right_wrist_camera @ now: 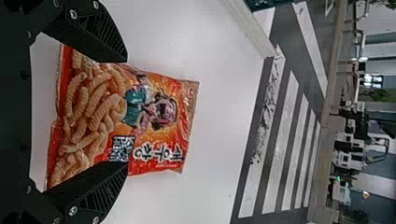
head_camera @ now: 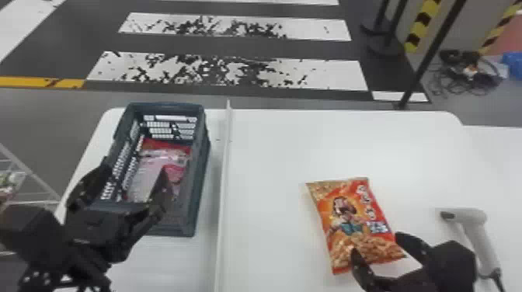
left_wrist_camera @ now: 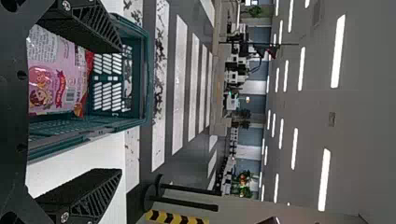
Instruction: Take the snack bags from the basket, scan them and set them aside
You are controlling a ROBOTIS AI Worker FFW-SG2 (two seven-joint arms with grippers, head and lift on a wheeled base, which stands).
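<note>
On the left part of the white desk (head_camera: 272, 155): one dark blue-green basket (head_camera: 199, 171), slatted, open-topped, containing pink-and-red snack packaging (left_wrist_camera: 51, 79), number of bags not determinable. Over the basket's near end: left gripper (head_camera: 134, 167), black, jaws wide apart with nothing between them, one by the left rim, the other over the interior. To the basket's right: one raised white strip (head_camera: 223, 194), running from the near side to the far edge. Right of the strip: one orange-and-red snack bag (head_camera: 349, 225), lying flat, printed face up, with a figure and curled snacks. At that bag's near end: right gripper (head_camera: 375, 244), black, jaws spread above the bag, not closed on it. Farther right, apart from the bag: one pale grey handheld scanner (head_camera: 475, 221), nose toward the bag, dark cord (head_camera: 497, 278) at the handle's end. Beyond the desk: floor with white stripes (head_camera: 330, 73), partly speckled black.
</note>
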